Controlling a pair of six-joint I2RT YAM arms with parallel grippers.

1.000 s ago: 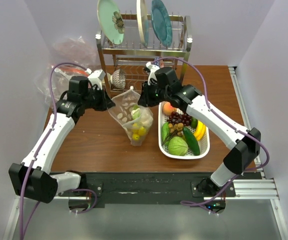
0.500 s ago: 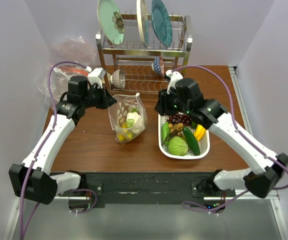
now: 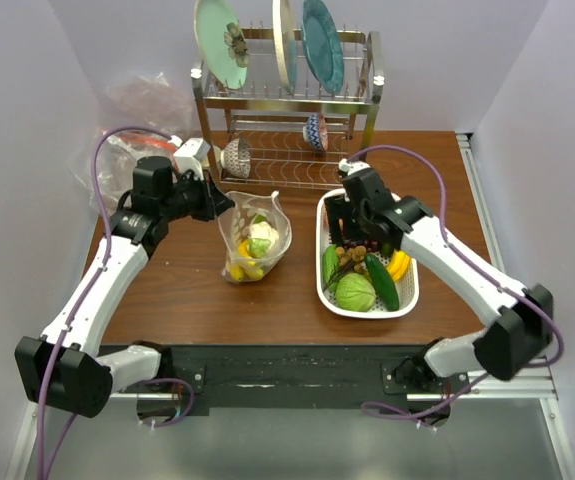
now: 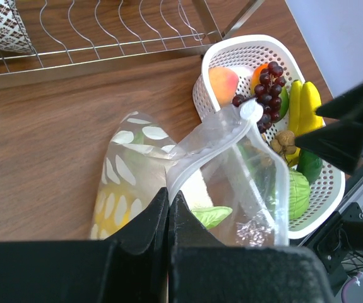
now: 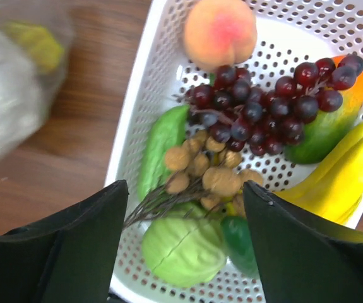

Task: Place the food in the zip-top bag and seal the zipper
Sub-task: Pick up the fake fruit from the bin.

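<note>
Zip-top bag stands at the middle of the table in the overhead view. Its mouth gapes upward, and yellow and pale green food sits low inside it. The left gripper is right at the bag's upper left edge, holding that edge up. Across the way, the right gripper hangs over the far end of the white basket, near the bag but clear of it. A dish rack stands behind them both.

Over to the left wrist view: the fingers are pressed tight together, pinching the bag's clear rim. The zipper curves away from them up to a small white tab. A green leafy piece shows through the plastic, and the white-spotted face stands up as a side wall of the bag. Past the bag, the basket holds a peach, dark grapes and bananas.

Right wrist view: the jaws are spread wide, with nothing between them and nothing held. Straight below lie a cluster of brown nuts and a green cabbage, with grapes and peach further up. The bag is only a blur at the upper left, out on the wood beside the basket.
</note>
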